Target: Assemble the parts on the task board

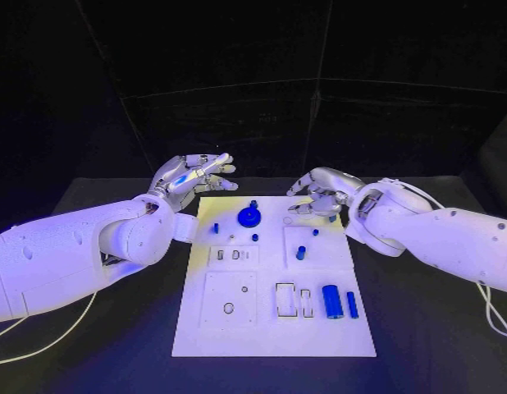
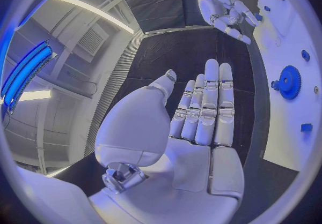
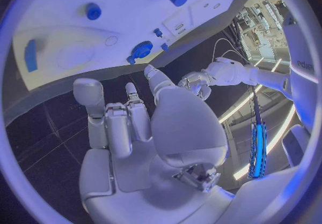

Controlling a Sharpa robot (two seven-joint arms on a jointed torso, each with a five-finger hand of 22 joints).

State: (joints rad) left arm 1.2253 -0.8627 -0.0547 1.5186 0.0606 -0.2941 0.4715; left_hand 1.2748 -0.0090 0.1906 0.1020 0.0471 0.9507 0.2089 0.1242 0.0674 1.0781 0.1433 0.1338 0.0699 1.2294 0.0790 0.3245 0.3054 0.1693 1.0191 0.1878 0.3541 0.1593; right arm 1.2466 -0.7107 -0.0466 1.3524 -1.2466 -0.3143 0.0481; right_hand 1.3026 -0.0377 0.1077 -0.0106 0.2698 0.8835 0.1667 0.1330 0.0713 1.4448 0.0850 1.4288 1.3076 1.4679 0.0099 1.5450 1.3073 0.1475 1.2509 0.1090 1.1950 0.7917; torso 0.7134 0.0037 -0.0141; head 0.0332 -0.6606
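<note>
Head view: both hands poised empty beyond task board (image 1: 207,328) far edge, left hand (image 1: 191,178) fingers extended, right hand (image 1: 321,190) loosely curled; blue gear (image 1: 248,217) between, just below fingertips, slightly nearer left.

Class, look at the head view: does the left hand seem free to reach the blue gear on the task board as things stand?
Probably yes. The left hand is open and holds nothing, hovering off the far left corner of the task board. The blue gear stands uncovered nearby, and the right hand sits off to the other side, not between them.
</note>
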